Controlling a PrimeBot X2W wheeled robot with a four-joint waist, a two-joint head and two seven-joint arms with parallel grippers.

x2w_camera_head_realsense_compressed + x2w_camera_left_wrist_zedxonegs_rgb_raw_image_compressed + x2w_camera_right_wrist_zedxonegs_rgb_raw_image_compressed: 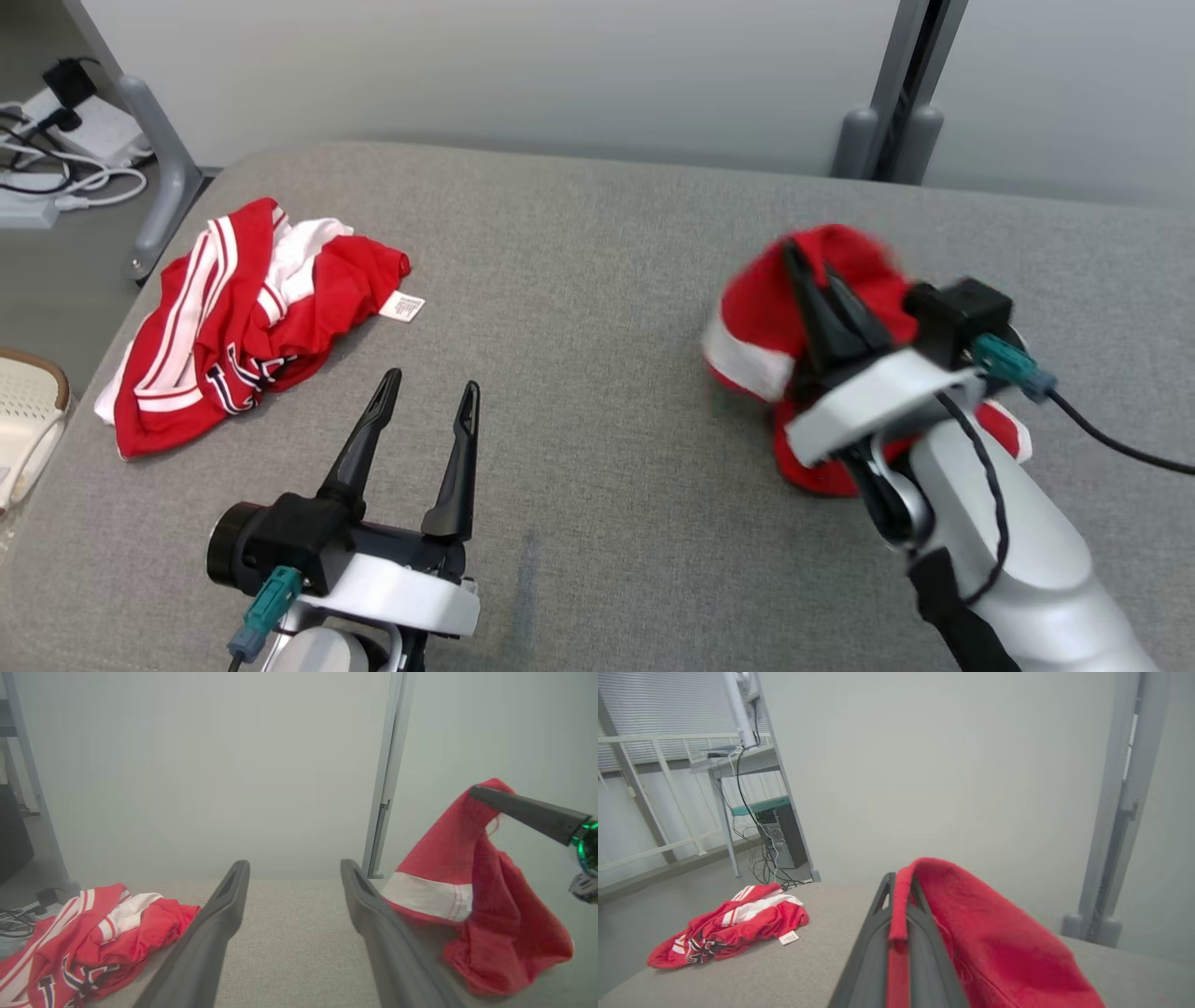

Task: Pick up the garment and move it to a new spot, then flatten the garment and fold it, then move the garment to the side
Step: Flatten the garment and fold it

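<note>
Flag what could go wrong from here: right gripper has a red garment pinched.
1. Slip: the right gripper grips the red garment by a narrow fold near its fingertips, so a fast swing might pull it free.
2. It hangs bunched, so it will likely land crumpled and be harder to flatten.
3. A red-and-white jersey lies on the left of the grey surface; setting down near it risks tangling.
</note>
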